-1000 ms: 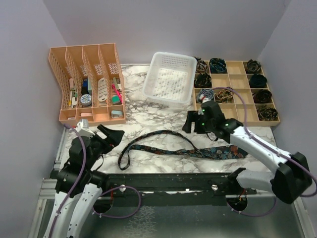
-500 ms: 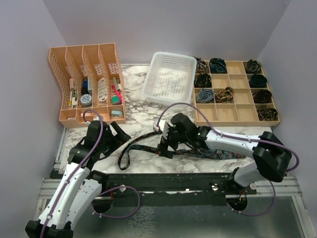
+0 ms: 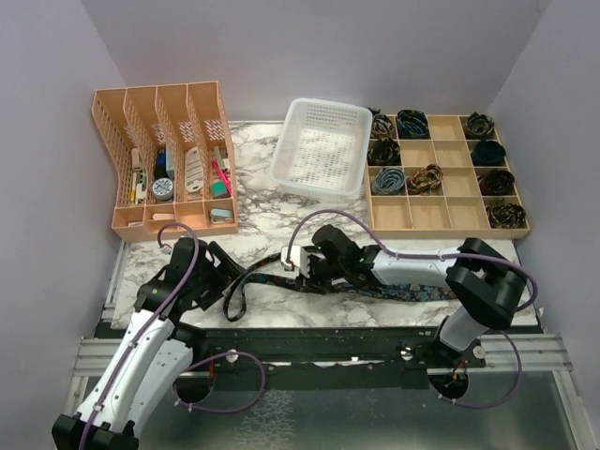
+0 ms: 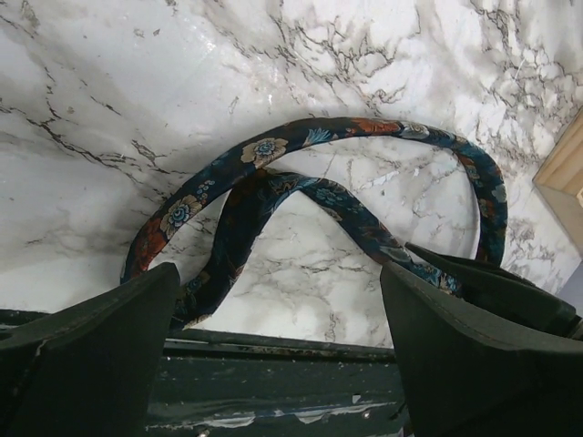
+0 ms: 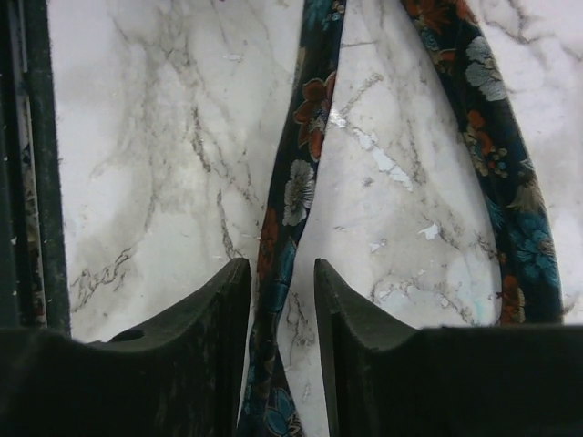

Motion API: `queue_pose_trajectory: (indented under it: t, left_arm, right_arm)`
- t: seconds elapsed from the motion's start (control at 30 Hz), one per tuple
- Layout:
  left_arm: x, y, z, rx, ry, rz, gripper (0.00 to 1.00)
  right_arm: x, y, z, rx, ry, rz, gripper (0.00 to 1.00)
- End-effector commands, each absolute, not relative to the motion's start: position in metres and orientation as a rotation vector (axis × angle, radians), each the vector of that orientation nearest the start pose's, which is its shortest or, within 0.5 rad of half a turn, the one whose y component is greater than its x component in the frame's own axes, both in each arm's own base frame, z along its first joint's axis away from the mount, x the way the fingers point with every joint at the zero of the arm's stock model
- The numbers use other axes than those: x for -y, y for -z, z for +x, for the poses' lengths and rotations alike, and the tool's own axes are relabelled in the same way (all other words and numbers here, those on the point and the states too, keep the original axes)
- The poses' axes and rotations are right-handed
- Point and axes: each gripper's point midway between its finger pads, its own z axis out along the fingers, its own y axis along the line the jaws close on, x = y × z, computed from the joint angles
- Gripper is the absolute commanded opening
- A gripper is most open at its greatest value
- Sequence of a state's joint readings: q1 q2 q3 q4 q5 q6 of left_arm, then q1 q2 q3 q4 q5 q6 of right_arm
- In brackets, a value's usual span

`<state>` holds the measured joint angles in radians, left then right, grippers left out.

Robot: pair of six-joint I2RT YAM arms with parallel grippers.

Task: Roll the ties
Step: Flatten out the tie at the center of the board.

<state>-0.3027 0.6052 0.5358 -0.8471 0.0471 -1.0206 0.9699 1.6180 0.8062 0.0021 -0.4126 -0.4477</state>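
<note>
Working on a tie (image 4: 264, 148) lying unrolled in front and to the left of the compartment tray (image 3: 439, 214), already stocked with rolled ties (image 3: 410, 122) in several cells, left gripper (image 4: 278, 273) wide open and empty above its loop, right gripper (image 5: 282, 264) half closed astride one strand, apparently not yet clamping.

Dark navy tie (image 4: 264, 150) with red, blue and white flowers; white table (image 4: 137, 109) marbled with grey veins.

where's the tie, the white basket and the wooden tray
tie (image 4: 264, 148): left wrist view, top of its loop
white basket (image 3: 323, 155): top external view, mesh floor
wooden tray (image 3: 428, 214): top external view, an empty near-row compartment
</note>
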Motion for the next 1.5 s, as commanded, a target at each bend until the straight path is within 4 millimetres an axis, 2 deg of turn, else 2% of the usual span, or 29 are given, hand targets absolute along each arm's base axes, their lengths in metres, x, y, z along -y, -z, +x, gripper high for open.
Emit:
queue_pose_trajectory:
  t: [0.0,0.07,0.1,0.13,0.23,0.3,0.33,0.4,0.47,0.5,0.57,0.63,0.7,0.77,0.93,1.03,1.3,1.47]
  left_arm:
    - [0.090,-0.083,0.158,-2.424,0.542,-1.007,0.91]
    - [0.088,-0.082,0.159,-2.418,0.525,-1.021,0.90]
    - [0.084,-0.082,0.160,-2.407,0.499,-1.028,0.89]
    - [0.082,-0.082,0.161,-2.399,0.489,-1.045,0.89]
    - [0.078,-0.080,0.163,-2.372,0.466,-1.098,0.88]
    - [0.075,-0.079,0.165,-2.355,0.449,-1.119,0.88]
    - [0.074,-0.079,0.166,-2.347,0.437,-1.130,0.88]
    - [0.069,-0.079,0.169,-2.321,0.407,-1.150,0.88]
    - [0.066,-0.080,0.171,-2.310,0.390,-1.158,0.88]
    - [0.065,-0.080,0.172,-2.307,0.381,-1.161,0.88]
    - [0.064,-0.078,0.171,-2.310,0.369,-1.171,0.87]
    - [0.065,-0.077,0.172,-2.312,0.371,-1.180,0.88]
    - [0.066,-0.074,0.171,-2.319,0.373,-1.190,0.88]
    - [0.068,-0.071,0.170,-2.325,0.384,-1.202,0.87]
    - [0.073,-0.061,0.166,-2.341,0.416,-1.226,0.85]
    - [0.073,-0.058,0.164,-2.349,0.414,-1.235,0.82]
    - [0.074,-0.051,0.161,-2.374,0.405,-1.241,0.81]
    - [0.075,-0.051,0.160,-2.359,0.424,-1.253,0.81]
  right_arm:
    - [-0.358,-0.053,0.203,-1.605,-0.589,-1.634,0.30]
    - [-0.355,-0.053,0.216,-1.622,-0.509,-1.609,0.16]
    - [-0.351,-0.050,0.223,-1.634,-0.457,-1.600,0.06]
    - [-0.346,-0.045,0.229,-1.650,-0.402,-1.593,0.02]
    - [-0.329,-0.029,0.247,-1.704,-0.230,-1.581,0.01]
    - [-0.324,-0.026,0.250,-1.701,-0.190,-1.588,0.01]
    - [-0.323,-0.029,0.252,-1.700,-0.183,-1.564,0.04]
    - [-0.326,-0.042,0.249,-1.694,-0.223,-1.528,0.18]
    - [-0.334,-0.058,0.240,-1.668,-0.306,-1.535,0.54]
    - [-0.337,-0.067,0.235,-1.650,-0.344,-1.540,0.67]
    - [-0.339,-0.085,0.230,-1.624,-0.389,-1.528,0.89]
    - [-0.336,-0.097,0.228,-1.604,-0.391,-1.504,0.99]
    - [-0.329,-0.100,0.234,-1.592,-0.341,-1.481,1.00]
    - [-0.320,-0.093,0.240,-1.606,-0.279,-1.478,1.00]
    - [-0.322,-0.066,0.220,-1.706,-0.415,-1.634,1.00]
    - [-0.324,-0.057,0.229,-1.755,-0.408,-1.615,1.00]
    - [-0.324,-0.056,0.260,-1.759,-0.417,-1.604,1.00]
    - [-0.324,-0.044,0.257,-1.789,-0.497,-1.673,1.00]
